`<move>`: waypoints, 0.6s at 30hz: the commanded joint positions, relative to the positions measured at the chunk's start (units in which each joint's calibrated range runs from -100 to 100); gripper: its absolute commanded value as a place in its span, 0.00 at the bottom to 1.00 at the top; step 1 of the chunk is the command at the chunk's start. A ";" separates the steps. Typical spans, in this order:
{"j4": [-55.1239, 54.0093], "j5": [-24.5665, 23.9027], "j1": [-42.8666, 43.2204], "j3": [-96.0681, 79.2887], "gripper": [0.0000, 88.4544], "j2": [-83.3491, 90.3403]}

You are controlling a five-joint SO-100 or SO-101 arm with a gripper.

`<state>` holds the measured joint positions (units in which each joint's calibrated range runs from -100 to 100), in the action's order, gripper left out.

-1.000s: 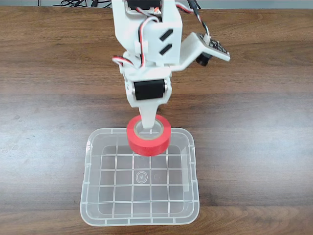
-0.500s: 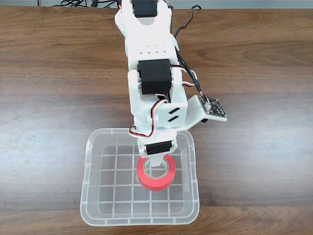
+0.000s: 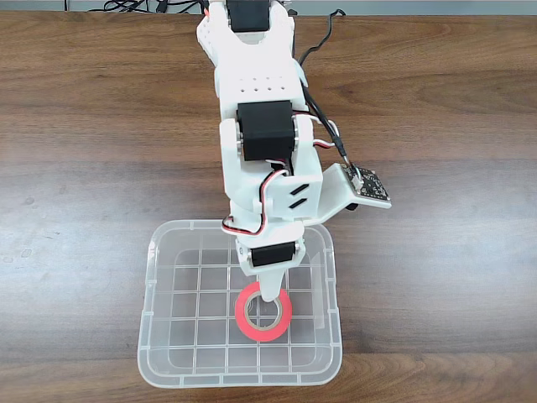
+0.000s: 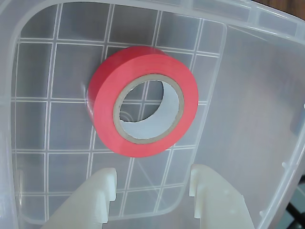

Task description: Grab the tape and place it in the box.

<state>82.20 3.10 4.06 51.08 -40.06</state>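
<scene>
In the fixed view, your arm reaches down from the top of the frame over the wooden table (image 3: 84, 126), and the gripper (image 3: 270, 295) hangs inside the box (image 3: 151, 336), its tip just over the near edge of the tape (image 3: 250, 321). The tape lies flat on the grid base, roughly mid-box and a little toward the right wall as this view shows it. From here you cannot tell how the jaws stand, since the gripper body hides them. In the wrist view, the answer is plain: the gripper (image 4: 153, 183) has its two pale fingers (image 4: 102, 193) partly open with the box (image 4: 248, 95) floor visible between them, and they hold nothing. The tape (image 4: 102, 102) sits apart from both fingers, on the base, its beige core facing the camera. Judged from this, you have the placing done; what looks left is only to lift the arm clear of the box. No brand, label or readable writing appears on the tape, the box or the arm in either view.
</scene>
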 commanded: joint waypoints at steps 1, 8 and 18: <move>-1.04 -0.05 -0.40 4.59 0.17 2.73; -0.35 0.01 -0.47 4.59 0.17 3.05; 7.27 -0.15 -2.81 5.47 0.01 10.13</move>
<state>85.59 3.10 3.16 51.08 -40.06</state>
